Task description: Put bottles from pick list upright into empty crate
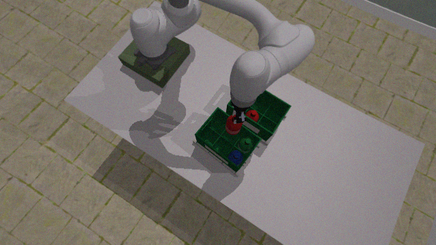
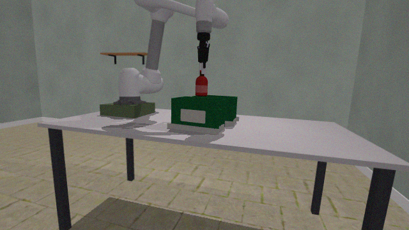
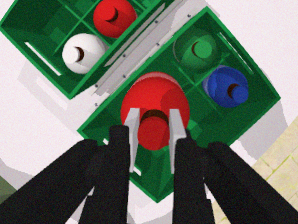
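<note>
My gripper is shut on the neck of a red-labelled bottle and holds it upright. The bottle's base is about level with the crate tops. It hangs over a cell of the near green crate, at the side next to the far green crate. The near crate holds a green bottle and a blue bottle. The far crate holds a red bottle and a white bottle.
The two crates stand side by side, with a narrow gap between them, near the middle of the white table. The robot's base block sits at the table's far left. The arm's wrist hides part of the far crate in the top view.
</note>
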Controlling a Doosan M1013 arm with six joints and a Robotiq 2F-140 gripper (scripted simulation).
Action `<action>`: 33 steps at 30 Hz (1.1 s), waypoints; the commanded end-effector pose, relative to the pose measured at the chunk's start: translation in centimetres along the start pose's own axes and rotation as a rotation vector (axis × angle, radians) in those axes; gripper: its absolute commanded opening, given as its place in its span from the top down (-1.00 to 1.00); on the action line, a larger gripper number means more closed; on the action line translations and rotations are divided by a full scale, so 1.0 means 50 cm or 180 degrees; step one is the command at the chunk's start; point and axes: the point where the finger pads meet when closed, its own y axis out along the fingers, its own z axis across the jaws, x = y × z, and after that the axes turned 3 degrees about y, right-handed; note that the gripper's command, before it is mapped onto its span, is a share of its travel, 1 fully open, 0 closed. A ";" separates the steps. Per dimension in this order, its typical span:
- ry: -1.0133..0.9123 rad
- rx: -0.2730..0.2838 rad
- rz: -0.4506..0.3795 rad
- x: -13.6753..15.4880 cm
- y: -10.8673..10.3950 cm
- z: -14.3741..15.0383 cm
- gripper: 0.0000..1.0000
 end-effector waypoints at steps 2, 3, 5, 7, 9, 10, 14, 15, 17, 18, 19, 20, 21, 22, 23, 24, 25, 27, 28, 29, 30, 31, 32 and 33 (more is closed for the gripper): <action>0.0010 -0.0014 0.0005 -0.026 0.000 -0.004 1.00; 0.0010 -0.0014 0.0005 -0.026 0.000 -0.004 1.00; 0.0010 -0.0014 0.0005 -0.030 0.000 -0.005 1.00; 0.0010 -0.0014 0.0005 -0.038 0.000 -0.006 1.00; 0.0010 -0.0014 0.0005 -0.046 0.000 -0.007 1.00; 0.0010 -0.0014 0.0005 -0.050 0.000 -0.007 1.00; 0.0010 -0.0014 0.0005 -0.066 0.000 -0.009 1.00; 0.0010 -0.0014 0.0005 -0.070 0.000 -0.010 1.00; 0.0010 -0.0014 0.0005 -0.078 0.000 -0.011 1.00; 0.0010 -0.0014 0.0005 -0.082 0.000 -0.011 1.00; 0.0010 -0.0014 0.0005 -0.086 0.000 -0.012 1.00; 0.0010 -0.0014 0.0005 -0.086 0.000 -0.012 1.00; 0.0010 -0.0014 0.0005 -0.086 0.000 -0.012 1.00; 0.0010 -0.0014 0.0005 -0.090 0.000 -0.012 1.00; 0.0010 -0.0014 0.0005 -0.094 0.000 -0.012 1.00; 0.0010 -0.0014 0.0005 -0.098 0.000 -0.013 1.00; 0.0010 -0.0014 0.0005 -0.102 0.000 -0.013 1.00; 0.0010 -0.0014 0.0005 -0.110 0.000 -0.014 1.00; 0.0010 -0.0014 0.0005 -0.114 0.000 -0.015 1.00; 0.0010 -0.0014 0.0005 -0.118 0.000 -0.015 1.00; 0.0010 -0.0014 0.0005 -0.122 0.000 -0.016 1.00; 0.0010 -0.0014 0.0005 -0.126 0.000 -0.016 1.00; 0.0010 -0.0014 0.0005 -0.130 0.000 -0.017 1.00; 0.0010 -0.0014 0.0005 -0.134 0.000 -0.017 1.00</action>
